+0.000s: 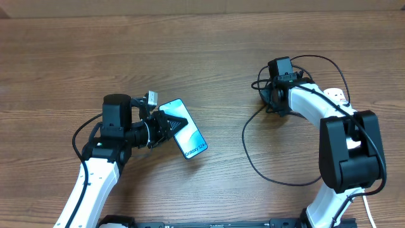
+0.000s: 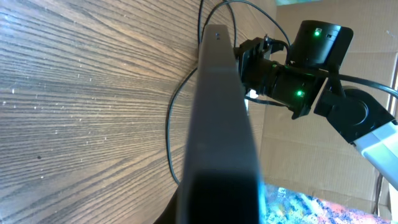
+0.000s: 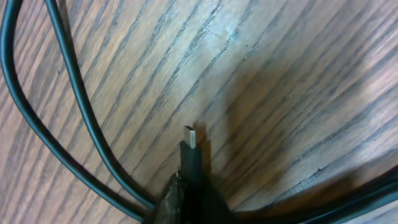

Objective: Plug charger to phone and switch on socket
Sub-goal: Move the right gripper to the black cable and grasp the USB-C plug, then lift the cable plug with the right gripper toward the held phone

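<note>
My left gripper (image 1: 163, 125) is shut on the phone (image 1: 185, 129), holding it tilted above the table, teal screen up in the overhead view. In the left wrist view the phone's black edge (image 2: 221, 124) fills the middle and hides the jaws. My right gripper (image 1: 273, 96) is at the right, low over the table. It is shut on the charger's connector (image 3: 189, 163), whose small metal tip (image 3: 191, 137) sticks out past the jaws just above the wood. The charger's black cable (image 1: 253, 158) loops over the table. A bit of the white socket (image 1: 336, 95) shows behind the right arm.
Two cable strands (image 3: 74, 106) run across the wood to the left of the connector. The right arm (image 2: 298, 68) shows beyond the phone's far end in the left wrist view, with cardboard behind it. Bare wooden table (image 1: 95, 50) lies at the back left.
</note>
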Robot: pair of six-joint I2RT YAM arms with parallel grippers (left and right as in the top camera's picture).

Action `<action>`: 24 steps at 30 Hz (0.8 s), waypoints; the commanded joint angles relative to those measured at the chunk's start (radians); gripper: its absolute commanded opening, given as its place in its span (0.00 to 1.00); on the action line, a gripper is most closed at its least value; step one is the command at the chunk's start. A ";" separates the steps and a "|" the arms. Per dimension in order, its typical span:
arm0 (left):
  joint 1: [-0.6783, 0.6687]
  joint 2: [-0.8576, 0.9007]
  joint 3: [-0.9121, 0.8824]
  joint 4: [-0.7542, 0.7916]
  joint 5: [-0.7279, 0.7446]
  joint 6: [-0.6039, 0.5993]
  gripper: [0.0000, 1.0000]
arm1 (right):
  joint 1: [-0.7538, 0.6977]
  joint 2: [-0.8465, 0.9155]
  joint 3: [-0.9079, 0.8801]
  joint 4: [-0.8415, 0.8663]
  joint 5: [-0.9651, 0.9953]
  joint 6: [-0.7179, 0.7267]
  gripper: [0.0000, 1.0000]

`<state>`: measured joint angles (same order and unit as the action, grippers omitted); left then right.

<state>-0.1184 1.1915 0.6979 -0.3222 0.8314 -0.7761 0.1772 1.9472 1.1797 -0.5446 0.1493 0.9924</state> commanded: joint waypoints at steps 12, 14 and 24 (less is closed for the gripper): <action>-0.006 0.000 0.006 0.008 0.034 -0.014 0.04 | -0.021 -0.135 0.266 -0.246 -0.134 -0.385 0.04; -0.005 -0.001 0.006 0.021 0.043 -0.014 0.04 | -0.021 -0.175 0.293 -0.315 -0.238 -0.449 0.04; 0.056 0.000 0.006 0.438 0.403 0.005 0.04 | -0.021 -0.459 0.295 -0.705 -0.727 -0.914 0.04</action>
<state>-0.0902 1.1938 0.6926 0.0528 1.0496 -0.7780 0.1585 1.5742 1.4567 -1.1854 -0.3782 0.3145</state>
